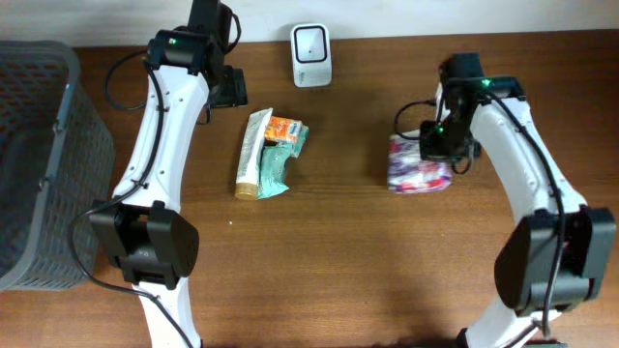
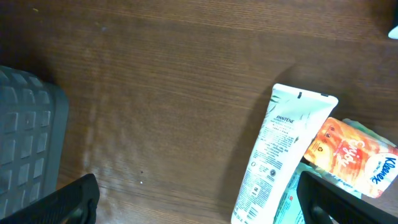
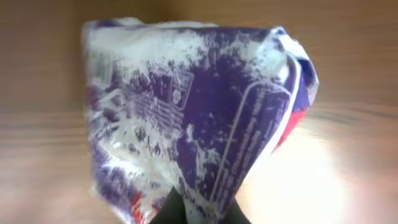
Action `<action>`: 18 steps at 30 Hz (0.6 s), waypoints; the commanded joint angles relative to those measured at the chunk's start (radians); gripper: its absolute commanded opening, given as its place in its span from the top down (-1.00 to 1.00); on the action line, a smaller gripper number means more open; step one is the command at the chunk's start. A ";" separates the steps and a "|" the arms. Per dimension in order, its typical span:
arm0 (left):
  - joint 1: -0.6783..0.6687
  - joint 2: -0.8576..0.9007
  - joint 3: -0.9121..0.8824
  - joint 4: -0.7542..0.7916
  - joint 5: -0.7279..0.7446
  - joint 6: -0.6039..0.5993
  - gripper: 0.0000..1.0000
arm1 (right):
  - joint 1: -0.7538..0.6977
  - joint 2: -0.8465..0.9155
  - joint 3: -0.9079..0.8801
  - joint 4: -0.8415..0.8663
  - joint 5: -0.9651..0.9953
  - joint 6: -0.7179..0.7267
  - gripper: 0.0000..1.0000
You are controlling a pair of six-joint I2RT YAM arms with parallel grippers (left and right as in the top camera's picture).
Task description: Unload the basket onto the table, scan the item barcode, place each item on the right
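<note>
Pinches the crinkly purple-and-white plastic packet (image 1: 418,170) in the clenched right gripper (image 1: 437,145), to the right of the small white box-shaped barcode scanner (image 1: 311,55) and somewhat in front of it; cannot tell whether lifted or resting on the brown wooden table (image 1: 338,251). Holds the left gripper (image 1: 229,89) spread wide and empty just left of that scanner. Shows a white plastic tube (image 1: 253,155), an orange tissue pack (image 1: 285,128) and a teal pouch (image 1: 276,172) heaped together in front of the scanner, slightly left, and a grey mesh basket (image 1: 29,193) far to its left.
</note>
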 commanded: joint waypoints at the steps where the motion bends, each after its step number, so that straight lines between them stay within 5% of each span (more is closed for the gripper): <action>1: 0.000 -0.011 0.000 0.001 -0.011 -0.013 -0.98 | 0.066 -0.005 0.011 -0.065 0.537 0.135 0.92; 8: 0.000 -0.011 0.000 0.001 -0.011 -0.013 -0.98 | 0.142 0.101 0.003 -0.010 0.536 0.021 0.85; 10: 0.000 -0.011 0.000 0.001 -0.011 -0.013 -0.98 | 0.225 0.114 0.004 0.010 0.536 0.021 0.65; 11: 0.000 -0.011 0.000 0.001 -0.011 -0.013 -0.98 | 0.274 0.114 0.004 0.026 0.531 0.021 0.28; 13: 0.000 -0.011 0.000 0.001 -0.011 -0.013 -0.98 | 0.359 0.114 0.004 0.064 0.437 0.022 -0.15; 18: 0.000 -0.011 0.000 0.001 -0.011 -0.013 -0.98 | 0.425 0.113 0.138 0.105 0.051 0.022 -0.20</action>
